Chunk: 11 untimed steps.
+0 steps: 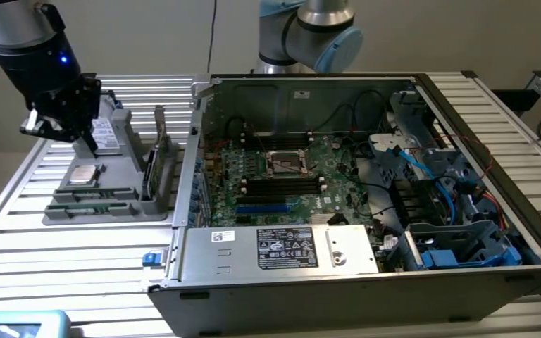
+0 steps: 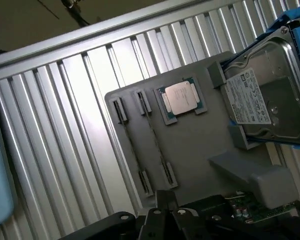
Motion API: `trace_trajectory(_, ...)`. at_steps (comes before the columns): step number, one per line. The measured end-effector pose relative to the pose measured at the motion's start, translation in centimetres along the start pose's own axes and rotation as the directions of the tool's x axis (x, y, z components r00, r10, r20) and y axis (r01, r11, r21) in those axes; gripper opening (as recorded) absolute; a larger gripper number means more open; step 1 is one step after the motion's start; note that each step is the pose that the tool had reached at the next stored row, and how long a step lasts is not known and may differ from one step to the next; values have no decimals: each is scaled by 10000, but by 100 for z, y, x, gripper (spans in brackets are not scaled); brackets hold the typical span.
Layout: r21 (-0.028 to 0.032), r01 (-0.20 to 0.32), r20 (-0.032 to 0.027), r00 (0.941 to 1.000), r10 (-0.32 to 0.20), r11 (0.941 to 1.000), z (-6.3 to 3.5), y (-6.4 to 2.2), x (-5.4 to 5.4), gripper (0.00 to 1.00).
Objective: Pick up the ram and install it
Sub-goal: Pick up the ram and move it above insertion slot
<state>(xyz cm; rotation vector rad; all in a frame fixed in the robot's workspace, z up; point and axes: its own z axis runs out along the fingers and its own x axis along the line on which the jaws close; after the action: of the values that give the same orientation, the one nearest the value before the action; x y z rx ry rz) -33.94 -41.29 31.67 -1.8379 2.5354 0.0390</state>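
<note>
Grey tray (image 2: 200, 140) — processor chip (image 2: 182, 97), hard drive (image 2: 270, 95), ram (image 1: 90, 208) on edge inside — gripper (image 1: 90, 149) pinched together above

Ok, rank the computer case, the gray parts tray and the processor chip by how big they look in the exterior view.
Largest to smallest:
1. computer case, by far the biggest
2. gray parts tray
3. processor chip, lying on the tray
The gaps are plain, so nearness to the camera does not change the order.
</note>
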Motion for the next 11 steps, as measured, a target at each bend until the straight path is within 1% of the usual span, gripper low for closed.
trace_trajectory(3, -12, 538, -8, 9985, -538, 9985, 0, 0, 0, 11)
trace_trajectory(6, -26, 1092, -15, 9940, -1092, 9940, 0, 0, 0, 11)
trace_trajectory(8, -35, 1448, -19, 9895, -1448, 9894, 0, 0, 0, 11)
trace_trajectory(11, -48, 1986, -24, 9801, -1986, 9801, 1, 0, 0, 11)
